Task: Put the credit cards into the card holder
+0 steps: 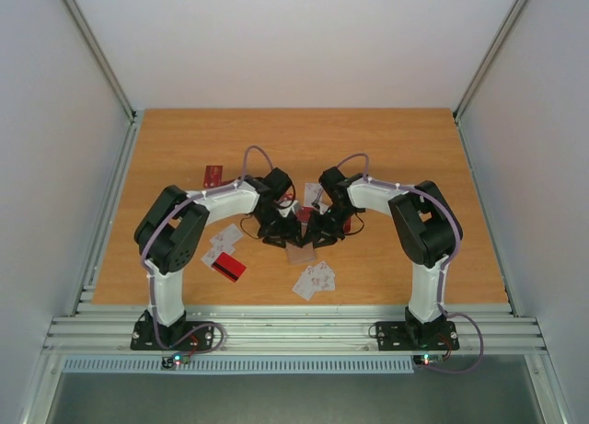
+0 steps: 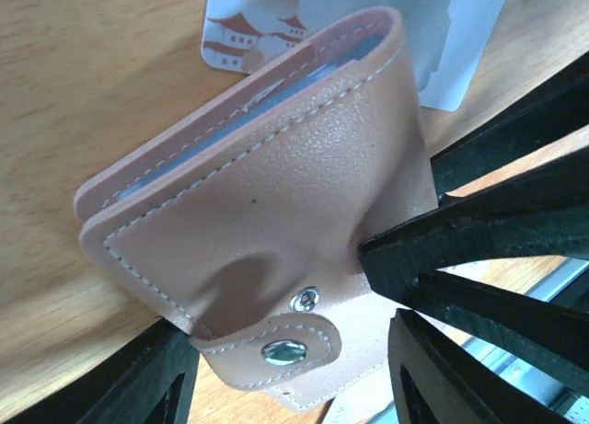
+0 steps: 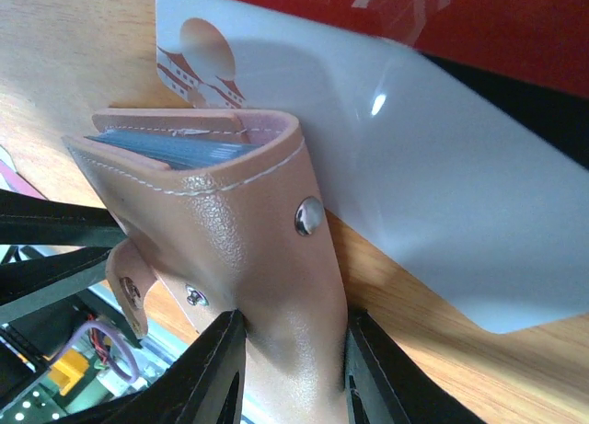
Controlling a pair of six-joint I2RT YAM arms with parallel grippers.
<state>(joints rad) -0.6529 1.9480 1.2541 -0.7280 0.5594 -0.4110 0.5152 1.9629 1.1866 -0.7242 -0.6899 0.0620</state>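
While right hand (image 3: 293,323) pinches card holder (image 3: 239,212) | holder tan, white-stitched, blue-grey inside | left hand (image 2: 276,295): grip unclear

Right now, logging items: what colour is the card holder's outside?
Tan-brown card holder, pale stitching; left wrist view.

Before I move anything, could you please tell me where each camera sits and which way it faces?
Top: fixed above and behind the arms, looking down on the table; both arms show, left claw and right claw meeting at the wallet.
Left wrist: on the left arm, looking down its claw at the wallet's snap side.
Right wrist: on the right arm, looking along its claw, which grips the wallet; a white card lies beyond.
Shared: both wrist views show the same wallet.
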